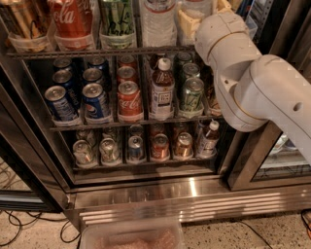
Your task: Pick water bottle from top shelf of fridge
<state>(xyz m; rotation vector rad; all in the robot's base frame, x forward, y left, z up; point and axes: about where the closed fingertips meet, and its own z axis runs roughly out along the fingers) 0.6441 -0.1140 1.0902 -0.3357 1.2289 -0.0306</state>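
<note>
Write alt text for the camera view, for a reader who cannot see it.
A white robot arm reaches into a drinks fridge, its hand at the top shelf around the right-hand water bottle, at the picture's upper edge. Cans and small bottles fill the two lower racks.

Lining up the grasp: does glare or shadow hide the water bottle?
Camera view: the water bottle on the top shelf is evenly lit, its cap cropped by the top edge; strongest glare sits on the fridge base; the gripper, at the top edge around the bottle, is mostly out of frame.
</note>
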